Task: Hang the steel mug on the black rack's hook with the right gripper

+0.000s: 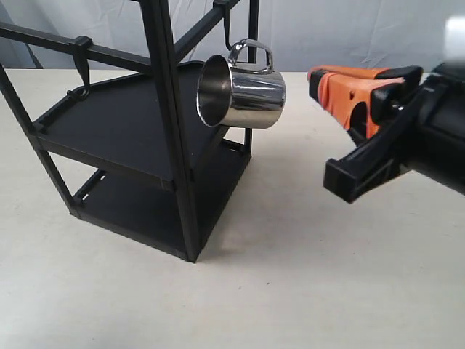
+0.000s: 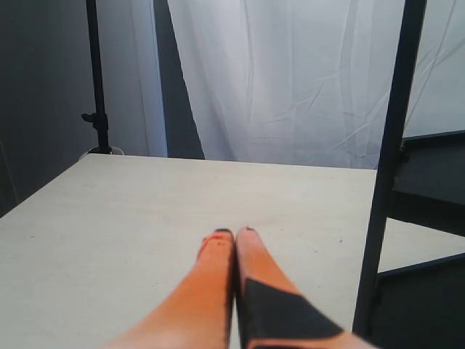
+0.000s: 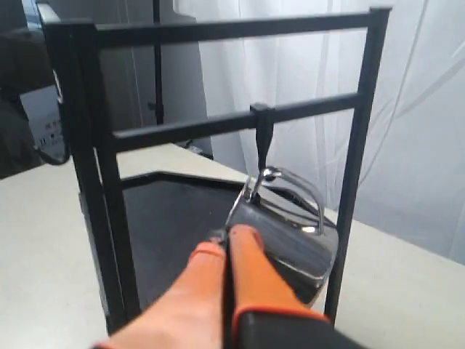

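mug (image 1: 243, 91) hangs by its handle on the hook (image 1: 227, 33), upper centre; right gripper (image 1: 317, 82), fingers together and empty, sits clear at right. next: simply retreat.

The right gripper (image 1: 317, 81) enters from the right edge of the exterior view, a bulky black arm end whose orange fingers (image 1: 341, 91) point left toward the middle of the frame, pressed together and holding nothing. In the right wrist view the same two orange fingers (image 3: 243, 251) rise from the bottom centre, their tips touching. The left gripper (image 2: 234, 234) shows only in the left wrist view, at the bottom centre, with its orange fingers (image 2: 214, 273) likewise closed tip to tip and empty.
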Robot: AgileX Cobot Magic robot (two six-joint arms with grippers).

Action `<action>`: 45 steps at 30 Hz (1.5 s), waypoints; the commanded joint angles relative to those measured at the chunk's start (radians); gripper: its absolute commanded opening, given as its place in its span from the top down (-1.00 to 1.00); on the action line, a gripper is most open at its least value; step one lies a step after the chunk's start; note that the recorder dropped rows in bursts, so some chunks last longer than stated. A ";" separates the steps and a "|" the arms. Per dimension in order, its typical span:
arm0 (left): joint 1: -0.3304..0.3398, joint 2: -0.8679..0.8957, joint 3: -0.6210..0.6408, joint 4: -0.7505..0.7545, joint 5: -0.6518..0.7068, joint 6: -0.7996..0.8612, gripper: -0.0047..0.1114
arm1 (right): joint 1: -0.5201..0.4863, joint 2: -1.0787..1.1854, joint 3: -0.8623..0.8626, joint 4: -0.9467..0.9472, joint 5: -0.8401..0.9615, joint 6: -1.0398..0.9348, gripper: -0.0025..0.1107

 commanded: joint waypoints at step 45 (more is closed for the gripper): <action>-0.009 -0.005 0.000 -0.007 -0.005 -0.002 0.89 | -0.833 -0.845 0.505 0.154 0.421 -0.076 0.95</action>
